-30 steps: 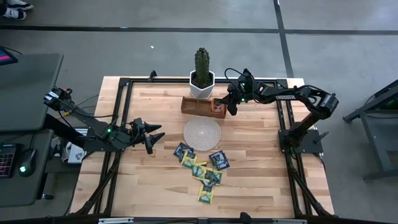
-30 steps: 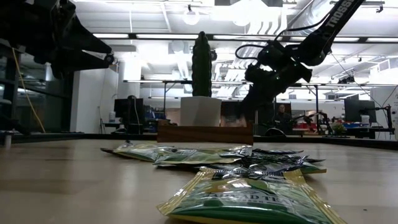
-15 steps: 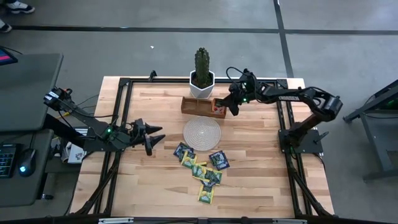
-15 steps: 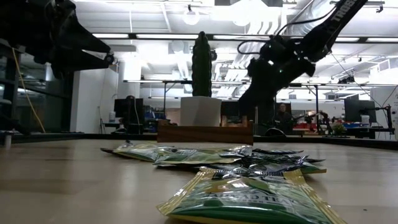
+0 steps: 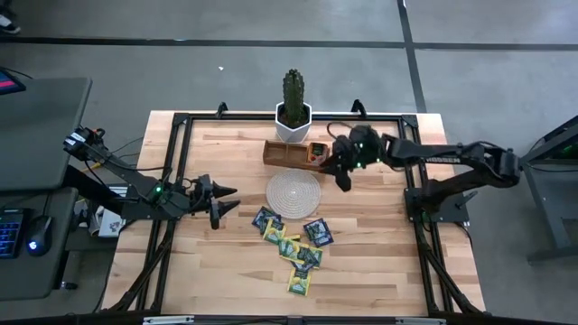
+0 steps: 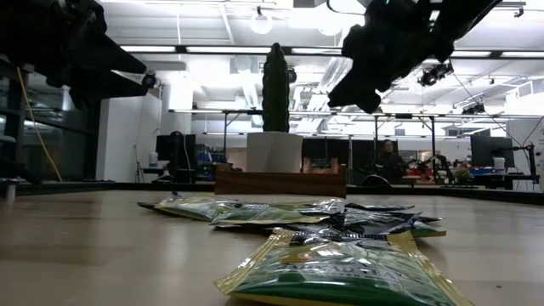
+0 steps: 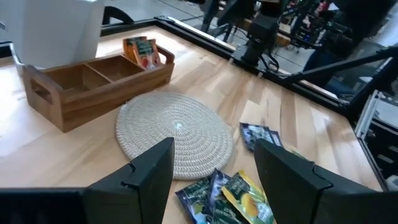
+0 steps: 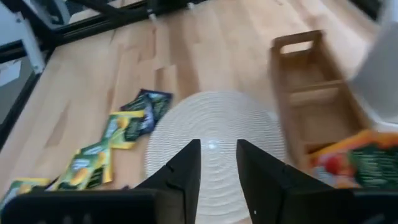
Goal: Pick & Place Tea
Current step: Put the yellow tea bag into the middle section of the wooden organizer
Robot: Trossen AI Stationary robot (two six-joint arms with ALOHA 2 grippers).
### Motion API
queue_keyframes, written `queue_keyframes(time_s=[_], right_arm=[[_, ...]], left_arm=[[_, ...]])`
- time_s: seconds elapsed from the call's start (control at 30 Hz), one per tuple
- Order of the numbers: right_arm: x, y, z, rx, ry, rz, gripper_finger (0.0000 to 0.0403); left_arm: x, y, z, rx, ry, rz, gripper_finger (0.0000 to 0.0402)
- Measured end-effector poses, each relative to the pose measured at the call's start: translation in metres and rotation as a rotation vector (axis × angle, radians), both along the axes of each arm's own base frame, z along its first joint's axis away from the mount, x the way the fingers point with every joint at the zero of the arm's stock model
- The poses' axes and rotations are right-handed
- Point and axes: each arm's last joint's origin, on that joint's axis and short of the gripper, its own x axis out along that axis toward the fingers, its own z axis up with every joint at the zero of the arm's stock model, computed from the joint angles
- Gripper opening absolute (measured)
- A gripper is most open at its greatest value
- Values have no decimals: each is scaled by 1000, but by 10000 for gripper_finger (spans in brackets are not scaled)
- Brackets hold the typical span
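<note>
Right gripper [image 5: 346,177]: I see it slightly open, empty, frame centre-right beside the tray [image 5: 291,153].
Left gripper [image 5: 228,199]: spread, waiting left of the tea sachets [image 5: 293,246].

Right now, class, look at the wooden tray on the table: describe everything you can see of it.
The wooden tray is a long, low brown box with cut-out handle slots in its ends and dividers splitting it into compartments. It sits flat near the far edge of the table, just in front of the white cactus pot and just behind the round woven mat. Its compartment nearest the right arm holds orange and red tea bags standing upright; the others look empty. No pincer touches it.
</note>
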Motion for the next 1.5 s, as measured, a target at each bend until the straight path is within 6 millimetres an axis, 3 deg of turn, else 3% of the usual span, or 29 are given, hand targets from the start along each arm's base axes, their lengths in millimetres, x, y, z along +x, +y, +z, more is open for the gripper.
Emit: queue_keyframes(time_s=[0.37,0.6,0.77,1.17,1.33,1.5], right_arm=[[11,76,-6,30,93,-32,51],[9,107,-7,60,94,-81,7],[8,127,-9,106,92,-128,5],[29,183,-54,256,121,-91,2],[29,198,-66,288,132,-134,2],[26,205,-68,299,131,-142,1]], left_arm=[[0,-1,-2,-7,24,-56,220],[2,-5,-6,-10,63,-116,220],[6,-8,-11,-9,90,-146,220],[24,-23,-16,-57,48,-306,216],[31,-28,-23,-56,61,-324,162],[35,-31,-31,-43,81,-325,44]])
